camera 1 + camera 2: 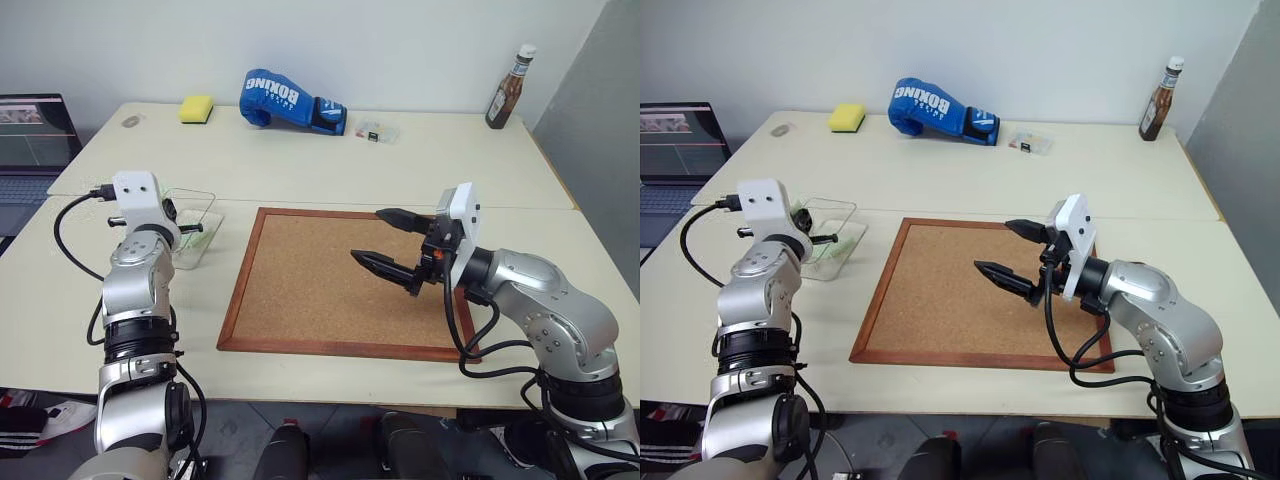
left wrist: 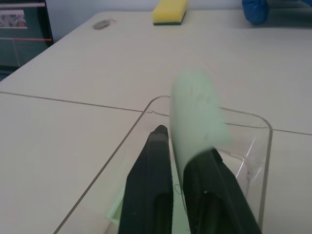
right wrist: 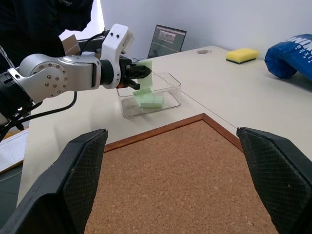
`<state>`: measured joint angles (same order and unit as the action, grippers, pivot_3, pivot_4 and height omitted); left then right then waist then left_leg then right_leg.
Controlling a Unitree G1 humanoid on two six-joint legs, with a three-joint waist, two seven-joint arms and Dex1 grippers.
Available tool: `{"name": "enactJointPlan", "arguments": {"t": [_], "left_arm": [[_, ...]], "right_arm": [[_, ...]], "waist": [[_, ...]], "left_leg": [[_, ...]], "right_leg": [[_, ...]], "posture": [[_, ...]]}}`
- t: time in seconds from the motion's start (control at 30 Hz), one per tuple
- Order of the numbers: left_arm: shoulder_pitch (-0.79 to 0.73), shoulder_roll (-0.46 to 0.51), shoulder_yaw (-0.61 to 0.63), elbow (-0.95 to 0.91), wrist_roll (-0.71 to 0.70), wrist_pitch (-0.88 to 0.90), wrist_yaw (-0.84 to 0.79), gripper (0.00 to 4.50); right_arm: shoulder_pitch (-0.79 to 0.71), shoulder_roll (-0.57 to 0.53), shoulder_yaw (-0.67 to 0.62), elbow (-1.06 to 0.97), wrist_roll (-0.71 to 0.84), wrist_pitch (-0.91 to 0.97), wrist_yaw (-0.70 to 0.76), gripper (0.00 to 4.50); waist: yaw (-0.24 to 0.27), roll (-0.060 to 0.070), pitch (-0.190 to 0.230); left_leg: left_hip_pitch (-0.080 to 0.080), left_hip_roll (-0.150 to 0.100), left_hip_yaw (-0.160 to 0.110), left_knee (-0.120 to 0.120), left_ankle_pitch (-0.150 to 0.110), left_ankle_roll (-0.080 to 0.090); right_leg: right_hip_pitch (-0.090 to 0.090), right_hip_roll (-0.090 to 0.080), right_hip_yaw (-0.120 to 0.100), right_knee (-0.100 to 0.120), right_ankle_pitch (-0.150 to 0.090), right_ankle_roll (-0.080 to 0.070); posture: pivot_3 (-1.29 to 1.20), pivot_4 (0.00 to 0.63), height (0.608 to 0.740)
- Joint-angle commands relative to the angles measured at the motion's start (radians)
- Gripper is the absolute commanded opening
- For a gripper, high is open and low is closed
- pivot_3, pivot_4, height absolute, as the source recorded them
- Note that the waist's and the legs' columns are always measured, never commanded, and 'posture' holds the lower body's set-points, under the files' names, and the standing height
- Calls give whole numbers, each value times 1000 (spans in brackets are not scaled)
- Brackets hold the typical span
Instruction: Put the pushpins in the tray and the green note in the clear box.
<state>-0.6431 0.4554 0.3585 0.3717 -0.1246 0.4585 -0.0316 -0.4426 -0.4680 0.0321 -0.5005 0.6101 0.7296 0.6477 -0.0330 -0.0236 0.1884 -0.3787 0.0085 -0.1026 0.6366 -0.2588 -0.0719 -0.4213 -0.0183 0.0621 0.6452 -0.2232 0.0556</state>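
Note:
My left gripper is over the clear box at the table's left. Its two fingers stand close together around the green note, which stands upright between them, above the box. Another pale green slip lies flat inside the box. My right gripper hovers open over the cork board, nothing between its fingers. The pushpins are in the tiny clear case by the boxing glove.
Along the far side of the table lie a yellow sponge, a blue boxing glove, a tiny clear case and a brown sauce bottle. A laptop sits at the far left. A small grey flat thing lies near the sponge.

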Motion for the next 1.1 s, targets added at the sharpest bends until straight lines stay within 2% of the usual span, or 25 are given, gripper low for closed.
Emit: {"name": "enactJointPlan", "arguments": {"t": [0.03, 0.17, 0.2, 0.33, 0.43, 0.47, 0.57, 0.8, 1.1], "left_arm": [[-38, 20, 6, -6, -9, -44, -5, 1392], [-43, 21, -1, -2, -14, -54, -14, 2077], [-42, 21, -4, -6, -14, -54, -18, 2130], [-15, 23, -45, -72, -3, -69, -64, 3009], [14, 2, -78, -158, -12, -85, -97, 3723], [25, -10, -90, -193, -19, -88, -107, 3826], [85, -61, -136, -354, -45, -59, -129, 4372], [309, -184, -243, -643, -64, 62, -115, 4449], [522, -317, -341, -747, 0, 4, -35, 4449]], "right_arm": [[5, -9, -20, -34, 5, -17, -9, 4500], [9, -10, -20, -37, 4, -18, -16, 4500], [9, -9, -20, -37, 4, -18, -19, 4500], [15, -10, -24, -37, -2, -19, -36, 4500], [28, -10, -30, -35, -23, -24, -65, 4500], [34, -12, -30, -33, -40, -29, -80, 4500], [65, 9, -51, -22, -117, -43, -187, 4500], [210, 50, -22, -8, -349, -128, -400, 4500], [402, 198, -22, 8, -493, -209, -581, 4500]], "waist": [[0, 0, 0], [0, 0, 0], [0, 0, 0], [0, 0, 0], [0, 0, 0], [0, 0, 0], [1, 0, 0], [1, 0, -1], [0, 0, -1]], "left_leg": [[0, 0, 0, 0, 0, 0], [-1, 0, 0, 1, 0, 0], [-1, 0, 0, 2, 0, 0], [-1, 0, 0, 3, 0, 0], [-2, 0, 0, 4, 0, 0], [-2, 0, 0, 4, 0, 0], [-2, 0, 0, 5, 0, 0], [-1, 0, 1, 6, 0, 0], [-1, 0, 2, 8, 0, 0]], "right_leg": [[0, 0, 0, 0, 0, 0], [0, 0, 0, 0, 0, 0], [0, 0, 0, 0, 0, 0], [0, 0, 0, 1, 1, 0], [0, 0, 0, 1, 1, 0], [0, 0, 0, 1, 1, 0], [1, 0, 0, 1, 1, 0], [1, 0, 1, 0, 2, 1], [1, 1, 3, 1, 3, 1]], "posture": [[0, 150, 740], [0, 150, 740], [0, 150, 740], [0, 150, 740], [0, 150, 740], [0, 150, 740], [0, 150, 740], [0, 150, 740], [0, 150, 740]]}}
